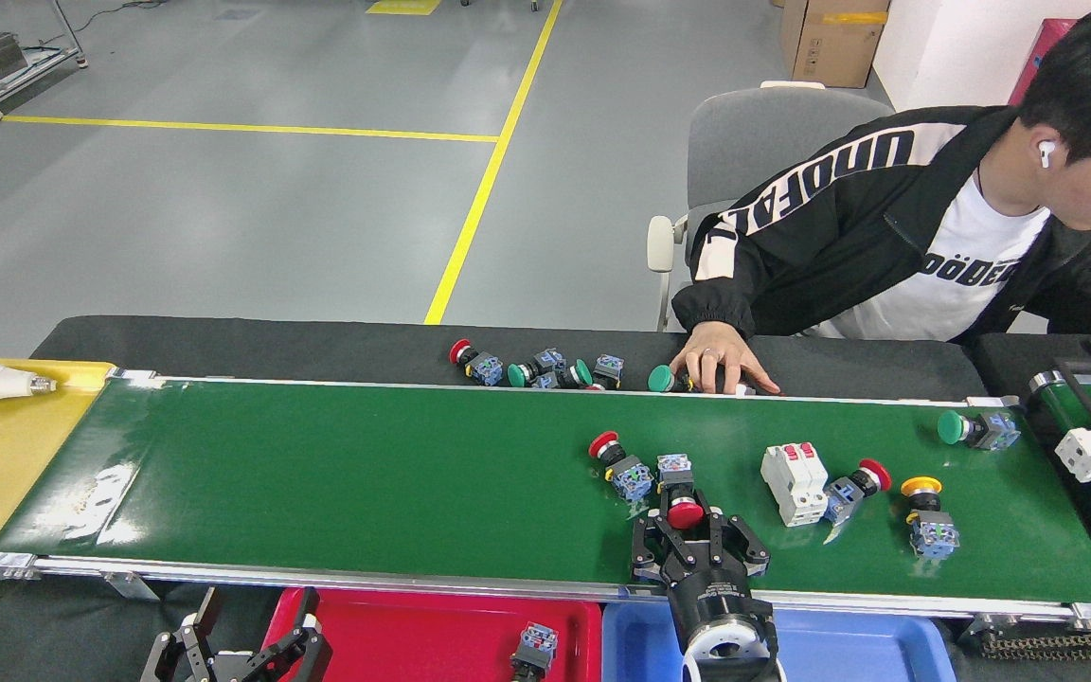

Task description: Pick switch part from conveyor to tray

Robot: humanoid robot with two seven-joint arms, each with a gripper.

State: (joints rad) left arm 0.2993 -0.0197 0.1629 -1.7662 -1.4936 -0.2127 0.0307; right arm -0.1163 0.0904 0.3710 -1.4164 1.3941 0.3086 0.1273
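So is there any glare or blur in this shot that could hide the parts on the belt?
Head view: glare sits only on the conveyor's left end, clear of the switches. The red switch at the right gripper is sharp. The frame is evenly lit with soft shadows; the left gripper is cut off by the bottom edge.
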